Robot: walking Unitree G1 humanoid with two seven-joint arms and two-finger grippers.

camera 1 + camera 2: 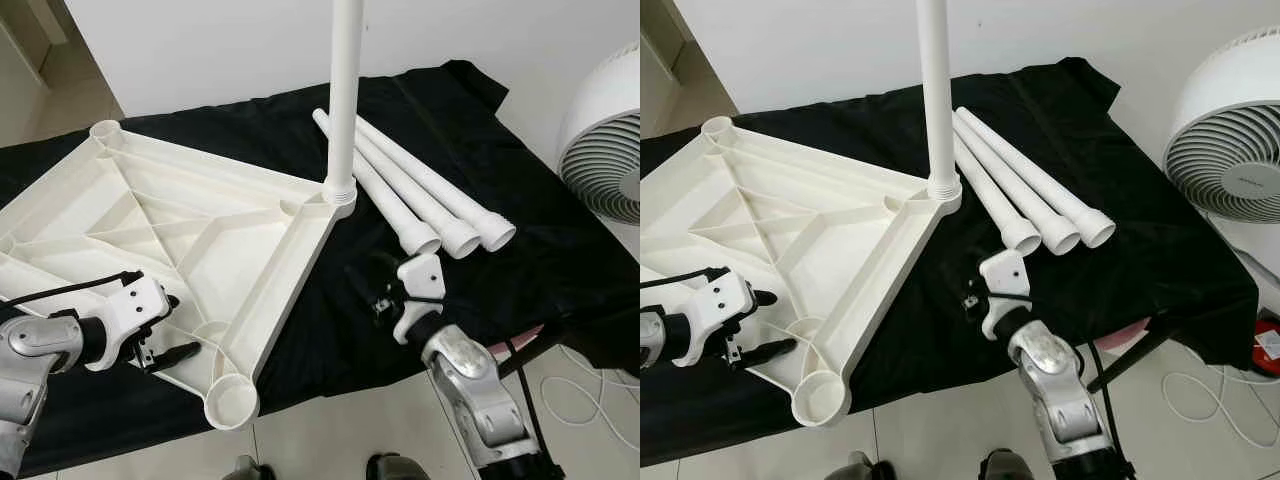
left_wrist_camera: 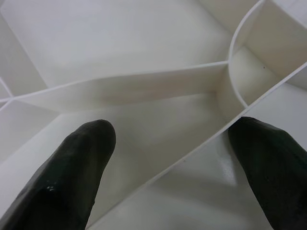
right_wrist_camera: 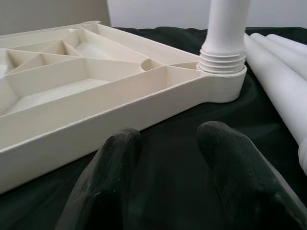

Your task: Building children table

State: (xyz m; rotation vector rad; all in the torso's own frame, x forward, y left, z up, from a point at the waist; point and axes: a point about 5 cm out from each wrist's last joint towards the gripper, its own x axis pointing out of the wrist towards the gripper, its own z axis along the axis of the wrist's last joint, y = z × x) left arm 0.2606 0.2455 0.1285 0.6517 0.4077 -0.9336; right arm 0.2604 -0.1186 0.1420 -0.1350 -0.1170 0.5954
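The tabletop (image 1: 190, 240) lies upside down on a black cloth (image 1: 500, 240) covering the desk, ribbed underside facing up. It is roughly rectangular, with a round socket at each visible corner; one corner points toward the robot and overhangs the near edge of the cloth.

One leg (image 1: 343, 95) stands upright in the far-right corner socket, long axis vertical, its threaded collar seated at the socket rim. Three loose legs (image 1: 420, 195) lie side by side on the cloth just right of that socket. Their long axes run diagonally, open threaded ends pointing toward the robot's right, far ends toward the wall.

Left gripper (image 1: 175, 325): over the near-left part of the tabletop, fingers (image 2: 72, 172) spread wide, straddling a rib, holding nothing.

Right gripper (image 1: 382, 292): low over the cloth, between the tabletop's right edge and the loose legs, aimed at the standing leg. Fingers (image 3: 225, 163) parted slightly, holding nothing.

A white fan (image 1: 1230, 150) stands at the right, beyond the desk.
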